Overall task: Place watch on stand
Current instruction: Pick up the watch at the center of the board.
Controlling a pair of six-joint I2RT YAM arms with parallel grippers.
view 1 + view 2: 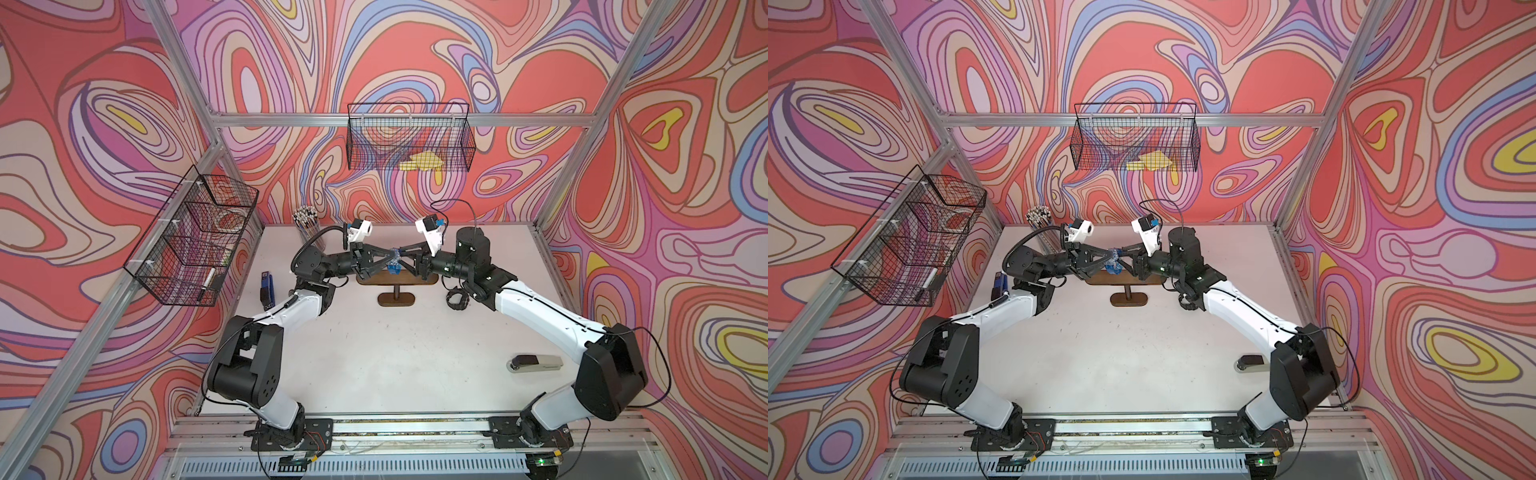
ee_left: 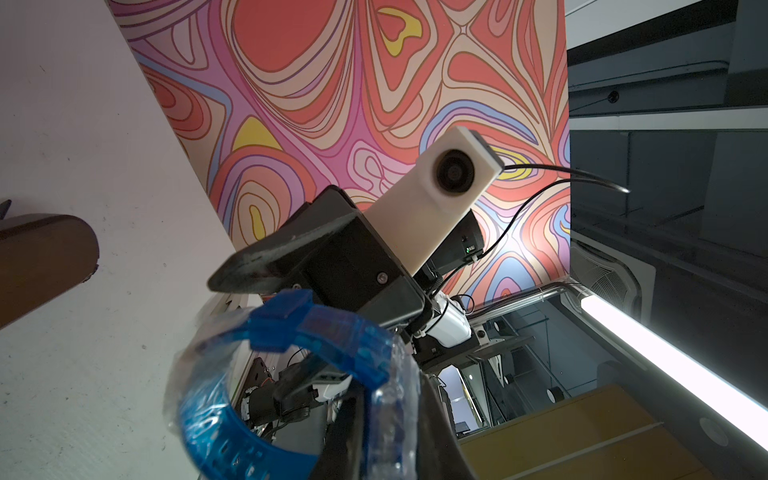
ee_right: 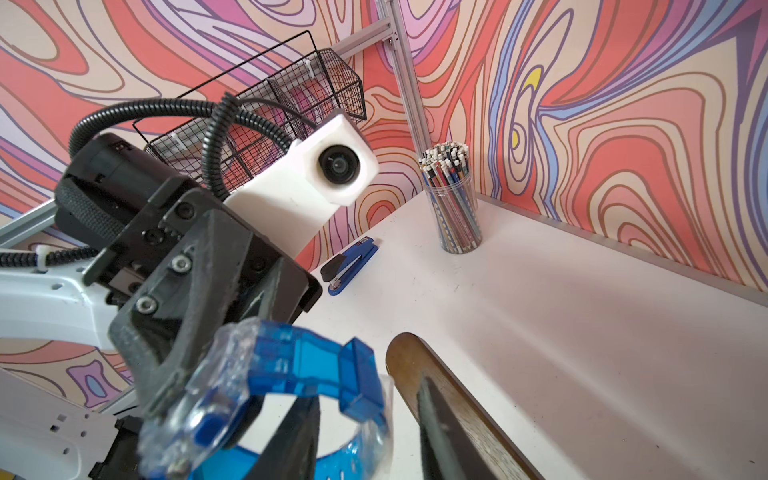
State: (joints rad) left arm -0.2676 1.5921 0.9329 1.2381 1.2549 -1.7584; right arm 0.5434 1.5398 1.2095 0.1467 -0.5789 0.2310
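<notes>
Blue and see-through, the watch (image 1: pixel 394 268), partly wrapped in clear film, hung between two robot arms over the middle of the long top bar of the stand (image 1: pixel 397 298), as both top views showed; whether it touched the wood could not be told. The left gripper (image 1: pixel 389 262) was pinched tight on the film-wrapped side of the band. The right gripper (image 1: pixel 402 263) faced it nose to nose, jaws spread astride the buckle side. One finger was inside the loop and the other outside, with a gap visible between that outer finger and the strap in the right wrist view.

The dark wooden stand stood upright toward the back of the white table (image 1: pixel 395 374), its bar running side to side beneath both grippers and its oval base just in front. Room behind was tight: a pencil cup (image 1: pixel 306 226) sat in the back corner on the left arm's side, close to the wall. A blue stapler (image 1: pixel 268 286) lay near the left edge beside the left arm. A black band (image 1: pixel 457 300) lay just beside the right arm's wrist, and a grey stapler (image 1: pixel 534 362) lay near the right edge. Bare white surface stretched across the near half, between the two arms and the front rail. A wire basket (image 1: pixel 374 137) hung on the back wall and a second wire basket (image 1: pixel 183 249) on the left wall, both above the table's edges.
</notes>
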